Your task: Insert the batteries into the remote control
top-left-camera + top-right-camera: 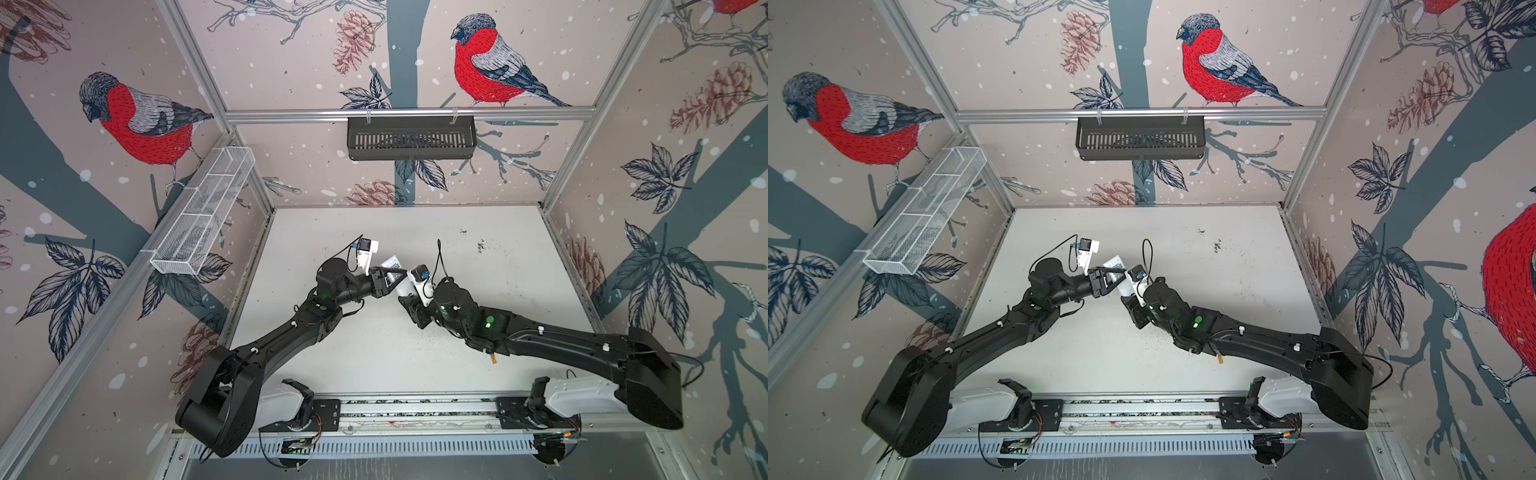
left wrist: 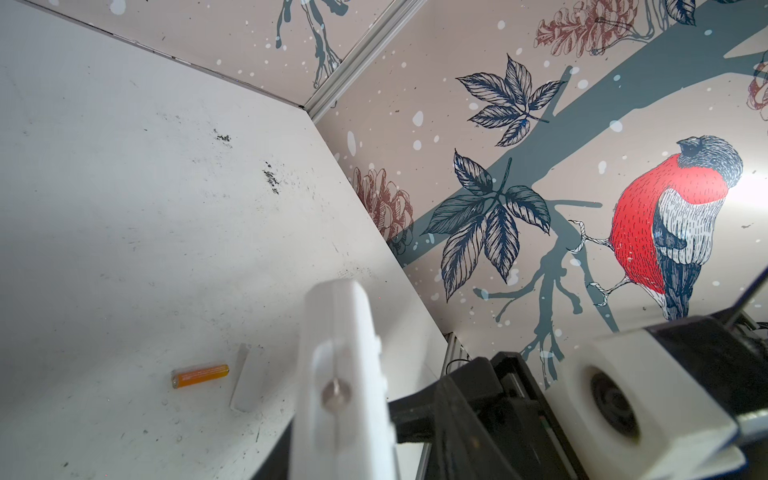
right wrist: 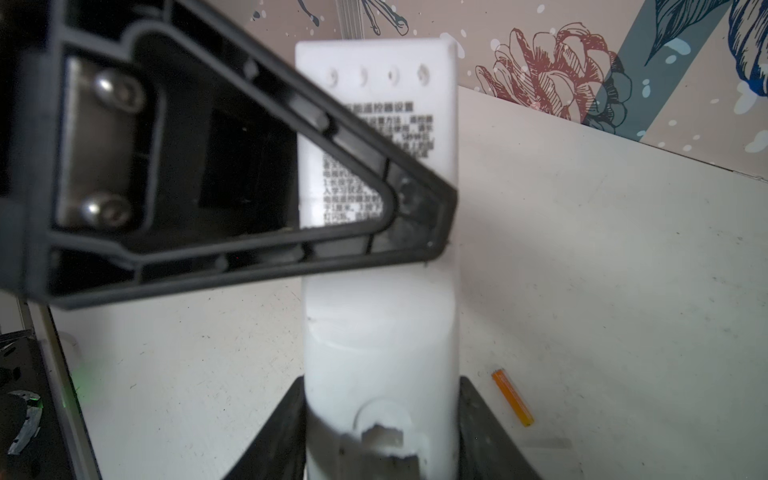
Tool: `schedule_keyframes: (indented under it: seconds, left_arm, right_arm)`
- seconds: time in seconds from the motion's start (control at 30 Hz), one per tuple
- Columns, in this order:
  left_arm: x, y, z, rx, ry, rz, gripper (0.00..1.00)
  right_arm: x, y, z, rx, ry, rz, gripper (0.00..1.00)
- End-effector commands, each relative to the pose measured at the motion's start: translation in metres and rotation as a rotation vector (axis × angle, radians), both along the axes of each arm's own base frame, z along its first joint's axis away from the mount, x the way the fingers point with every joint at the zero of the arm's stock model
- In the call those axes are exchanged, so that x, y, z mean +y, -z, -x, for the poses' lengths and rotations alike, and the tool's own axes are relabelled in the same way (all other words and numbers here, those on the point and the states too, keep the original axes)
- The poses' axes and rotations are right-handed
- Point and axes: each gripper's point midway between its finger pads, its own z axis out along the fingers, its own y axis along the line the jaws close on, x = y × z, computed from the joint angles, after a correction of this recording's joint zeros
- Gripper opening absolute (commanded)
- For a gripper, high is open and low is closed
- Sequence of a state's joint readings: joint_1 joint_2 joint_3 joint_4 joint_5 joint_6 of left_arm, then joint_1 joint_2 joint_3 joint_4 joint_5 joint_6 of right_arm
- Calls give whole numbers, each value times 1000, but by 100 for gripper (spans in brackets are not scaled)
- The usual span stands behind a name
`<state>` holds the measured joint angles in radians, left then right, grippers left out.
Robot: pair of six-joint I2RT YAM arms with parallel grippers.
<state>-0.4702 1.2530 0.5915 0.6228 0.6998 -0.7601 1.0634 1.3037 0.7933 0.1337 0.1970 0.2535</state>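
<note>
Closest to me, one orange battery point(image 1: 493, 358) lies flat on the white table point(image 1: 374, 357), just beside the near edge of the right arm point(image 1: 561, 340). In the left wrist view a small white cover piece point(image 2: 249, 382) lies just beside one end of another battery, not touching it.

Further in, at the middle of the table, the right gripper point(image 3: 381, 380) has its two black fingers pressed against the long sides of the remote control point(image 3: 378, 324). That is a firm hold near one end of the bar. The remote control is lifted clear of the table and stands steeply. Its plain white back with the block of printed text faces the right wrist camera, and its free end points up and away.

Just beyond, the left gripper point(image 1: 395, 275) reaches in from the left across the upper half of the remote control. One of its fingers point(image 3: 419, 212) crosses over the printed label. I see only that one finger clearly, so I cannot tell whether these jaws are clamped on the bar or merely stand around it.

Farthest off, a black basket point(image 1: 411, 139) hangs on the back wall. A white mesh basket point(image 1: 203, 216) hangs on the left wall.
</note>
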Motion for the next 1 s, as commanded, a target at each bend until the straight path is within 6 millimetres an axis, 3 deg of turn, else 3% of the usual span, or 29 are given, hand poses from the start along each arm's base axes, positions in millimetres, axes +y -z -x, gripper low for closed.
schedule_keyframes:
  seconds: [0.0, 0.1, 0.23, 0.37, 0.5, 0.67, 0.8, 0.9, 0.97]
  left_arm:
    - [-1, -16, -2, -69, 2, 35, 35]
    - [-2, -16, -1, -69, 5, 34, 31]
    - [3, -14, -6, -71, -30, 7, 16]
    - [9, -13, -10, -81, -74, -30, 13]
    - [24, -13, -18, -83, -146, -67, 10]
    - [62, -10, -37, -44, -294, -114, 8]
    - [87, -12, -43, -50, -363, -187, 7]
    - [98, -16, -43, -55, -385, -215, 7]
    - [102, -18, -41, -59, -391, -227, 7]
  right_arm:
    - [7, -9, 4, -27, -43, -31, 40]
    - [9, -6, 6, -19, -64, -25, 41]
    - [12, -4, 8, -8, -84, -23, 44]
    - [14, -3, 9, 10, -104, -27, 52]
    - [12, -2, 12, 28, -118, -25, 62]
    - [-3, 4, 16, 78, -91, -18, 79]
    - [-41, 20, 11, 191, 82, 3, 86]
    - [-92, 53, 3, 348, 346, 59, 87]
    - [-130, 82, 10, 480, 486, 139, 89]
